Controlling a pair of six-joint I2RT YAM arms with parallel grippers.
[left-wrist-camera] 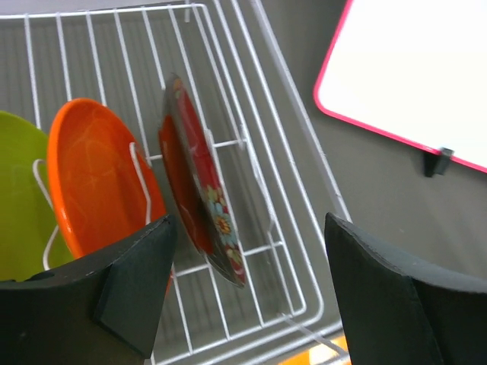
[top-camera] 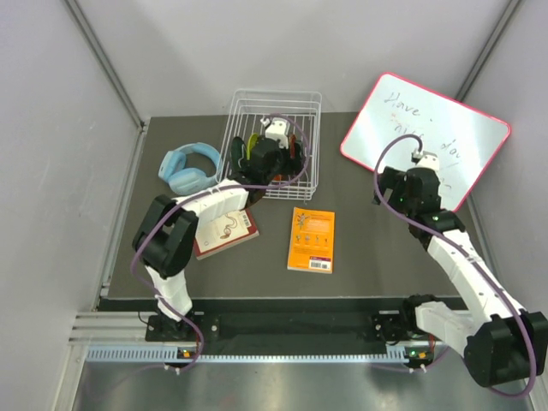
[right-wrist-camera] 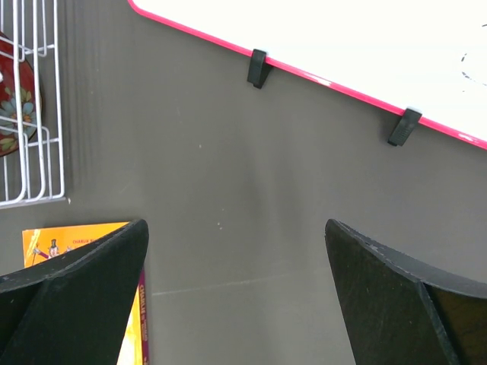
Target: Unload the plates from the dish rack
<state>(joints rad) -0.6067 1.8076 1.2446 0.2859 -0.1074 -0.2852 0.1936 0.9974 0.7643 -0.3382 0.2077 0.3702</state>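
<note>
Left wrist view looks down into the dish rack [top-camera: 278,92], where the left claw [left-wrist-camera: 247,228] hangs open, its two dark fingers [left-wrist-camera: 133,289] spread either side of the dark red floral plate [left-wrist-camera: 202,175] without touching it; that plate stands on edge in the rack's slot wires, tilted; the orange plate [left-wrist-camera: 95,175] stands in the next slot, and the lime green plate [left-wrist-camera: 15,198] beyond that, at the picture's edge; all three sit inside the rack. To the right of the rack, the right claw [right-wrist-camera: 234,224] hovers wide open over bare worktop [right-wrist-camera: 228,152], holding nothing, near the pink-framed whiteboard [right-wrist-camera: 342,30]; an orange book [top-camera: 311,240] lies just in front of the rack, a second book [top-camera: 227,231] in front and to its left, and blue headphones [top-camera: 188,169] beside its left wall.
</note>
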